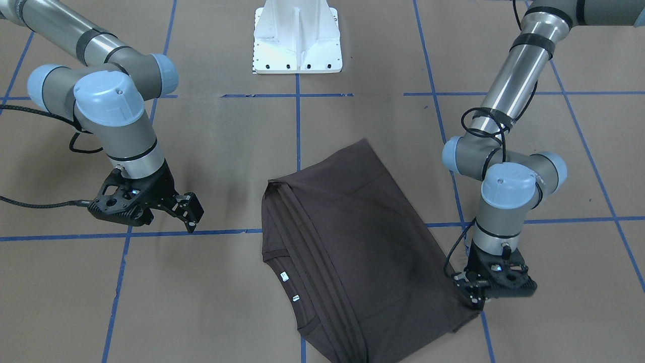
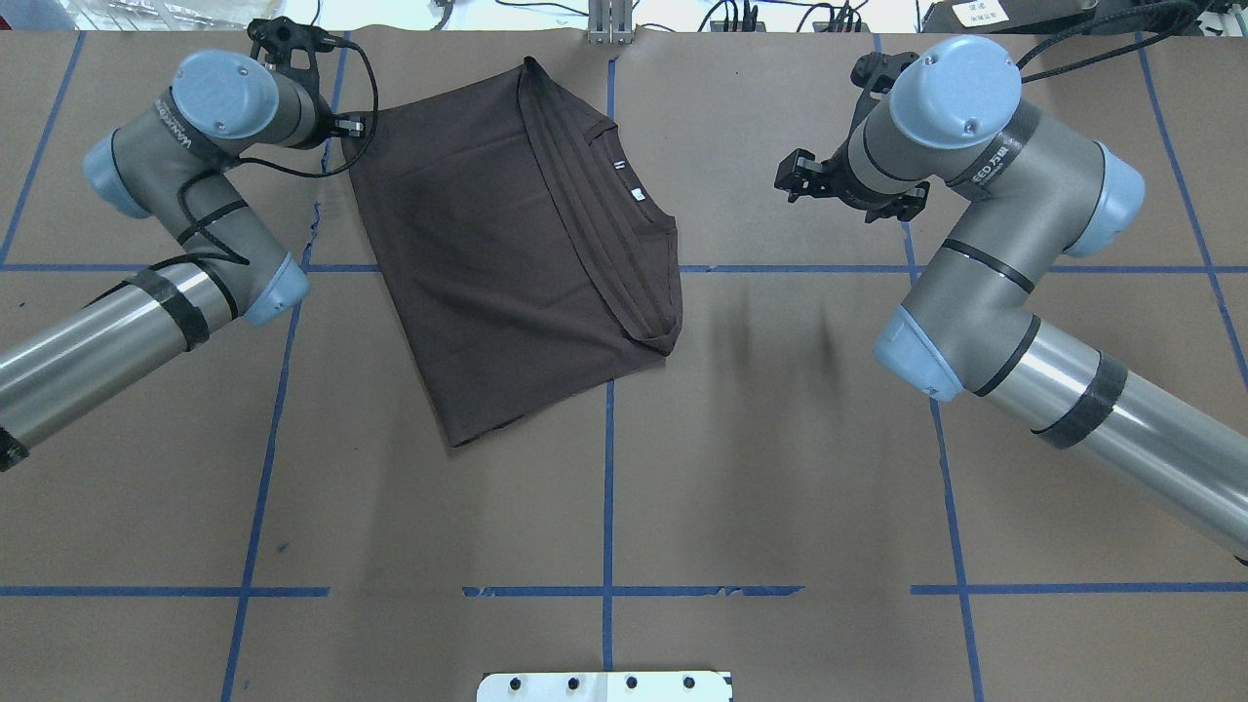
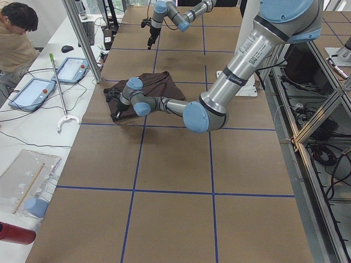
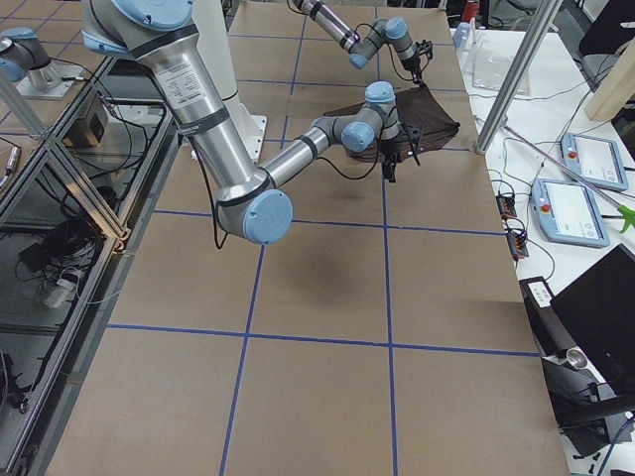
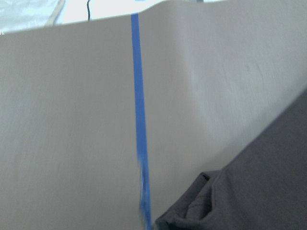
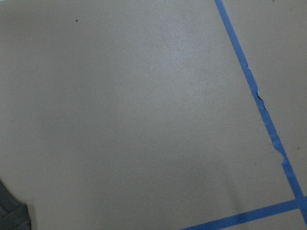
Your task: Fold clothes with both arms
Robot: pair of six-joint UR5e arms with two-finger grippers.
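Brown paper covers the table, and blue tape divides it into large squares. Beside its far edge, in the left side view, stands a white bench where a person sits near two handheld screens.

From the overhead camera, the left arm reaches in from the left and bends back toward the far edge. The right arm comes in from the right, with its wrist turned toward the middle. White lettering runs along the right wrist housing, and the left wrist has a similar line. Both are too small to read with any certainty.

The dark brown T-shirt lies flat on the paper, folded into a rough rectangle and set at a slant. It sits in the far half of the table, mostly on the left arm's side of the centre tape line. Several layered edges run in parallel along the side nearer the right arm.

The white pedestal base stands at the robot's edge of the table.

The left gripper is down at one corner of the shirt, touching the cloth. Its fingers are clamped on it. The right gripper hangs above bare paper, well apart from the shirt, with its fingers wide apart and nothing between them.

Two small white neck tags show inside the neckline, but their print is not legible.
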